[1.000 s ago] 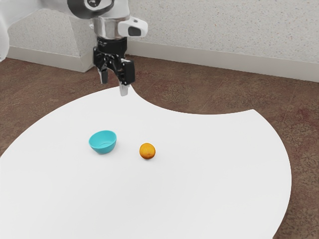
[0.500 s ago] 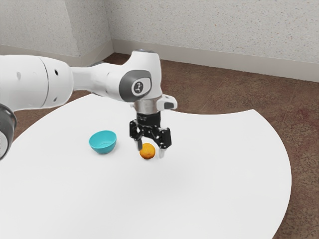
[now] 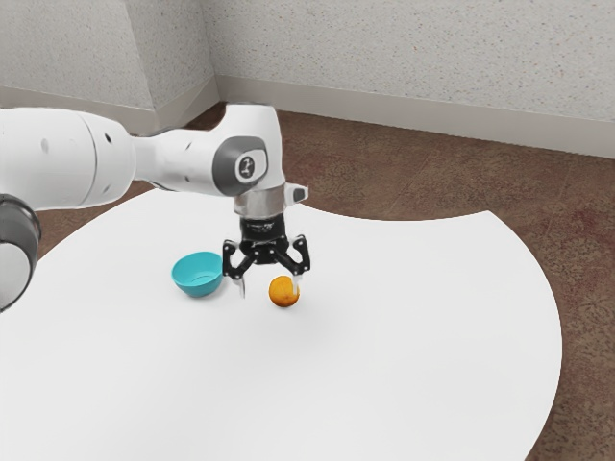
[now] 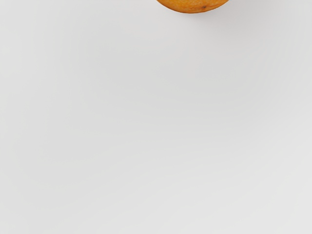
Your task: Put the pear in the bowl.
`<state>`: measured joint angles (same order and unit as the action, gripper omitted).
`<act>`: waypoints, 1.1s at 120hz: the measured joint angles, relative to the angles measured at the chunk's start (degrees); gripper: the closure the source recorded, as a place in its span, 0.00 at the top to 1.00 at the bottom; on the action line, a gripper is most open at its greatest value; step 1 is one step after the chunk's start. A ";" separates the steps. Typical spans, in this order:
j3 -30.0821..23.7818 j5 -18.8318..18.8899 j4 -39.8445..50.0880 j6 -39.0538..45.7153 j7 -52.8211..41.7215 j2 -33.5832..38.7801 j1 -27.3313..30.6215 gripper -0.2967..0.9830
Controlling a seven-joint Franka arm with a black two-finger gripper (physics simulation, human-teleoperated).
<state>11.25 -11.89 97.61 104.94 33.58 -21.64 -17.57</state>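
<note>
Task as a whole: at the approach stage, by judgement; grasp, lift, carry and release all left to do.

1. Table [image 3: 384,375], white, curved edge. Bears the bowl [image 3: 199,289] and the fruit [image 3: 280,295].

2. Arm [image 3: 58,158], white. Comes in from the exterior view's left, reaching past the bowl.

3. Gripper [image 3: 269,290], black. Poised beside the bowl, toward the exterior view's right; fingers wide apart, nothing gripped. Probably needs a small shift away from the bowl, to centre over the fruit.

4. Bowl, turquoise, upright. Contains nothing.

5. Fruit, round, orange-coloured, unlike a pear in shape; presumably meant by the task. Lies outside the bowl, toward the exterior view's right. Partly behind one finger; contact impossible to tell.
</note>
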 joint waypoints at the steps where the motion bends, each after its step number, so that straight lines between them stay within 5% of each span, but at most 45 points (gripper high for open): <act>1: 0.09 -0.10 0.01 0.05 0.34 -0.22 0.00 0.77; 41: 2.34 -2.67 -0.17 4.07 7.71 -4.36 0.17 0.77; 99: 5.07 -3.55 -16.55 4.52 4.66 -16.93 1.69 0.77; 132: 5.09 -6.00 -18.21 3.70 3.04 -20.93 1.74 0.77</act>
<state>16.34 -17.89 79.40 108.63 36.63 -42.56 -15.82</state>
